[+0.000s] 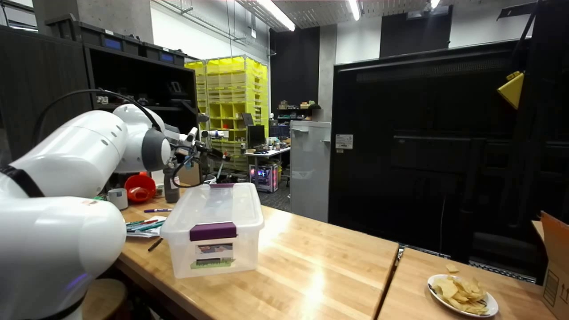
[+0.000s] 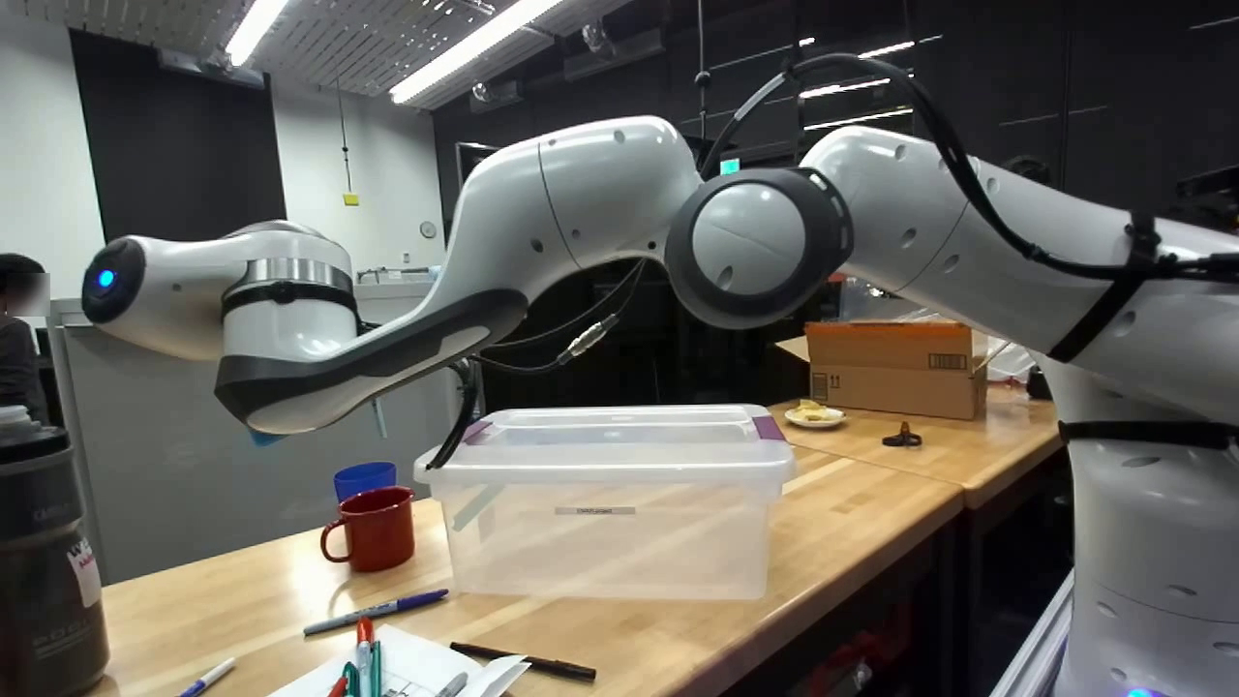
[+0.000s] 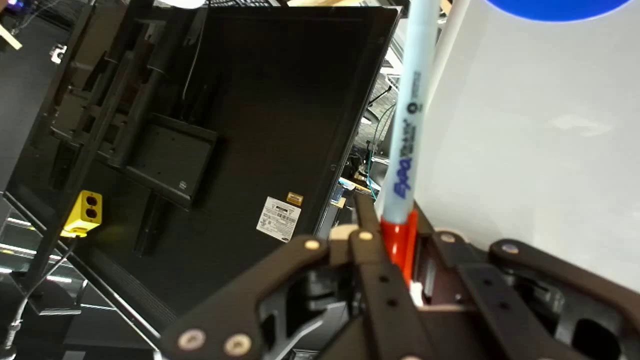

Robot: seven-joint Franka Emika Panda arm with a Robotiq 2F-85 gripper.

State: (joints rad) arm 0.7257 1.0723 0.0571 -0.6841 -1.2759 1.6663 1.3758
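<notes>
My gripper (image 3: 395,222) is shut on a marker (image 3: 407,135) with a pale blue-grey barrel, blue Expo lettering and a red cap. The red cap (image 3: 398,245) sits between the fingers, and the barrel runs out to the top of the wrist view. In an exterior view the gripper (image 1: 223,156) is held above the far end of the clear lidded box (image 1: 213,209), the pale marker (image 1: 220,170) hanging down from it. Seen in an exterior view, the arm hides most of the gripper; only the marker (image 2: 378,418) shows below, above the blue cup (image 2: 365,478).
A red mug (image 2: 379,530) stands beside the blue cup. Pens (image 2: 377,612), paper (image 2: 397,668) and a dark bottle (image 2: 48,561) lie or stand near the box. Farther off are a plate of chips (image 1: 462,295) and a cardboard box (image 2: 891,373). A grey cabinet (image 1: 310,171) stands behind the table.
</notes>
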